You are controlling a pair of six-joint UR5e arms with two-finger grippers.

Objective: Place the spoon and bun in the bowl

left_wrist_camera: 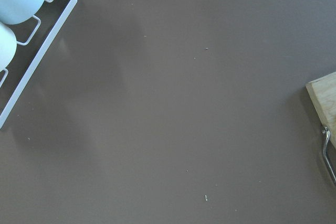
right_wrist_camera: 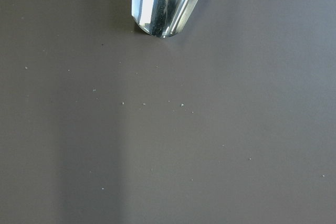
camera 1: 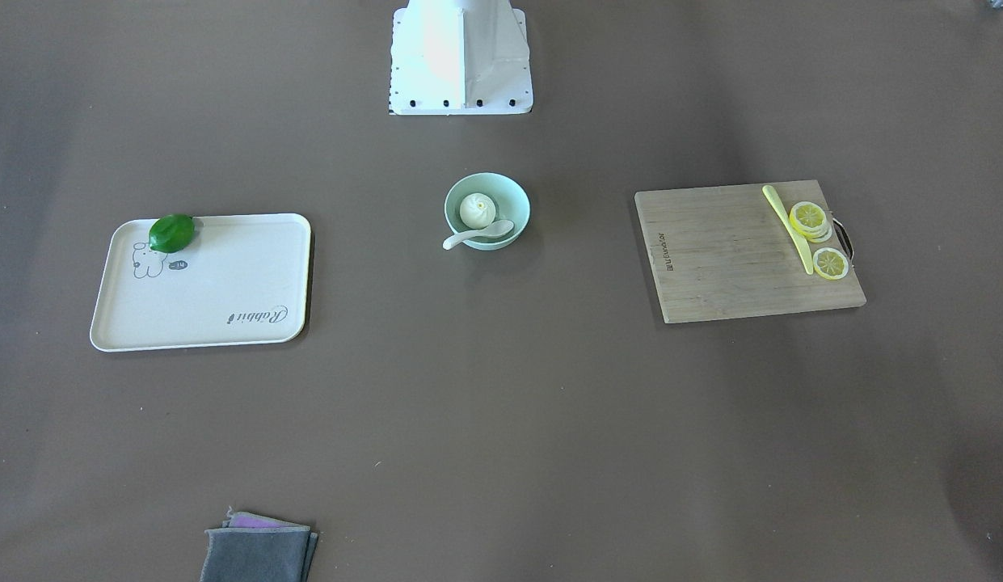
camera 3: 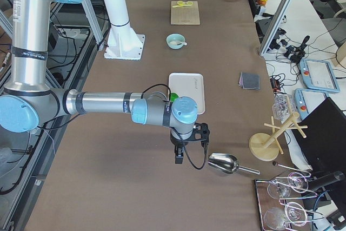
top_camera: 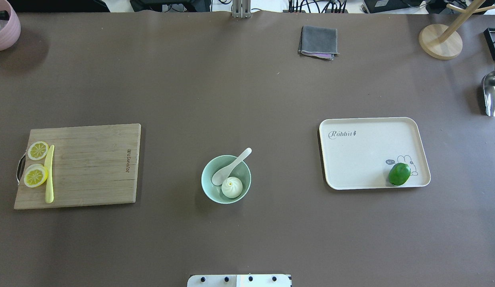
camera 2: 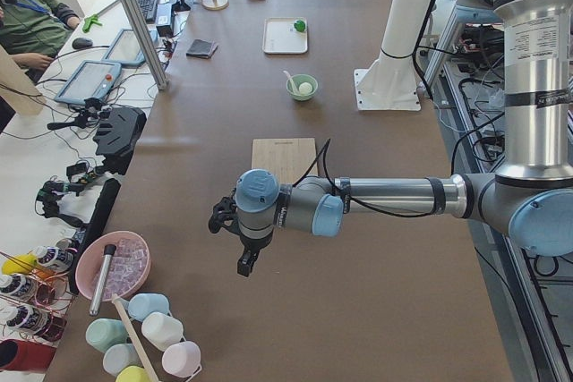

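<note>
The pale mint-green bowl (top_camera: 206, 181) stands at the table's middle, near the robot's base; it also shows in the front view (camera 1: 518, 202). The white bun (top_camera: 231, 187) lies inside it. The white spoon (top_camera: 231, 166) rests with its scoop in the bowl and its handle over the rim. My left gripper (camera 2: 243, 261) hangs over bare table beyond the cutting board, far from the bowl. My right gripper (camera 3: 178, 158) hangs past the tray, beside a metal scoop. Both show only in the side views, and both are open.
A wooden cutting board (top_camera: 83, 167) with lemon slices (top_camera: 36, 175) and a yellow knife (top_camera: 50, 173) lies on my left. A cream tray (top_camera: 363, 159) with a green fruit (top_camera: 399, 174) lies on my right. A grey cloth (top_camera: 318, 42) and a metal scoop (top_camera: 492, 89) lie farther out.
</note>
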